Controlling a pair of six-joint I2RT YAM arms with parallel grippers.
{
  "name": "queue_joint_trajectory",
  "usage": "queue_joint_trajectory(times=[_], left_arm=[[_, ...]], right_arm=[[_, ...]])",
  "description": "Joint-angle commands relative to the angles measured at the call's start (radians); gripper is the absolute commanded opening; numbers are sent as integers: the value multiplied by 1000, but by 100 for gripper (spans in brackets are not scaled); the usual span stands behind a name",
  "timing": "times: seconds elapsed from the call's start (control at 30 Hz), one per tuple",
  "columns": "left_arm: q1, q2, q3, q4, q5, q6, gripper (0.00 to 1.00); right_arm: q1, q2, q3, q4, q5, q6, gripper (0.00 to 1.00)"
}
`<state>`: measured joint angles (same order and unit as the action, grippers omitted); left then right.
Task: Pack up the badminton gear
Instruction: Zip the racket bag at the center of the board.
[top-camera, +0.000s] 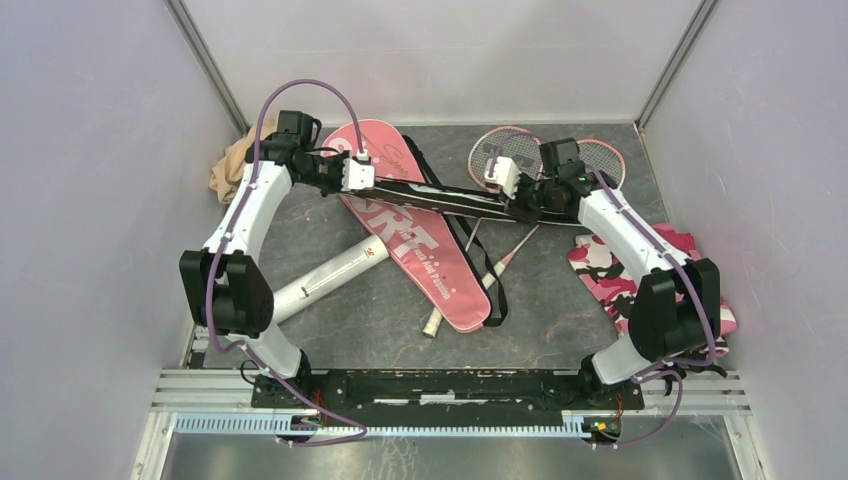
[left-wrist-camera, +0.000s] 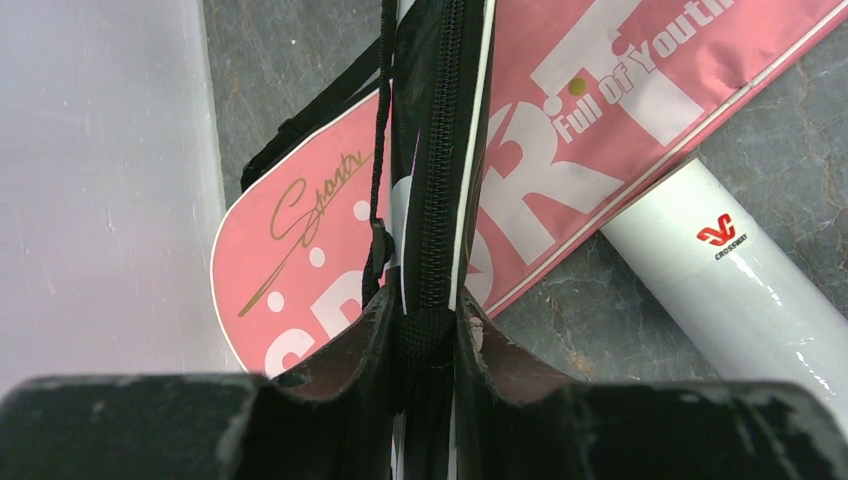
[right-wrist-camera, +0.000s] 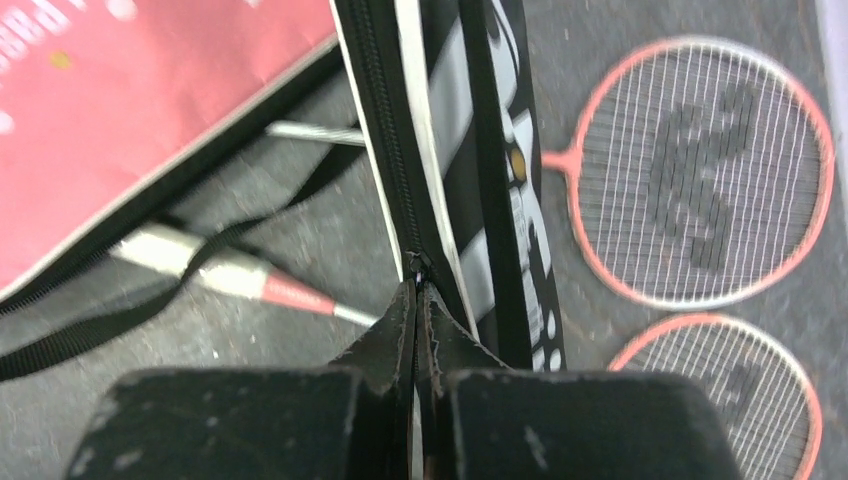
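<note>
**Black bag held up between both arms; nothing packed yet**

On the far left a beige cloth (top-camera: 228, 168) lies bunched in the back corner of the table (top-camera: 560, 320). Next comes the long white tube (top-camera: 335, 272), lying on its side with its far end meeting the edge of the pink bag (top-camera: 425, 245). That bag lies flat, lettering up. Further right, two rackets (right-wrist-camera: 705, 170) lie loose on the table, heads toward the back. A pink camouflage cloth (top-camera: 608, 275) sits at the right edge. No shuttlecock can be made out. By this layout the packing has barely begun, with every item yet to go into a bag.

The left end effector (left-wrist-camera: 428, 325) is clamped on the zipped edge of the black bag (top-camera: 445, 199) at one end, its fingers parted only by the fabric's thickness. The bag stretches edge-up above the pink bag. The right end effector (right-wrist-camera: 416, 300) is pinched fully shut on the zip line partway along the bag, probably on the slider, though that is not sure. Opening the zip looks like the step in hand.
</note>
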<state>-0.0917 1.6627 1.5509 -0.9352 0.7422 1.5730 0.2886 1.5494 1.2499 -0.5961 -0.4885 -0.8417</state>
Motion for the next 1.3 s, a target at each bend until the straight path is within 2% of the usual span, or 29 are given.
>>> queue_joint_trajectory(times=[0.0,0.3,0.83,1.27], left_arm=[[37,-13,32,81,-51,9,2],[53,2,49,110,-59,0,2],[89,32,74,111,-52,24,2],[89,30,90,90,18,15,2]], right_arm=[[-92,-52,-37,-100,51,-55,0],[-248,-30,-69,-129,121,-113,0],[-551,123,36,-193,200,-246,0],[-603,195,29,-76,279,-203,0]])
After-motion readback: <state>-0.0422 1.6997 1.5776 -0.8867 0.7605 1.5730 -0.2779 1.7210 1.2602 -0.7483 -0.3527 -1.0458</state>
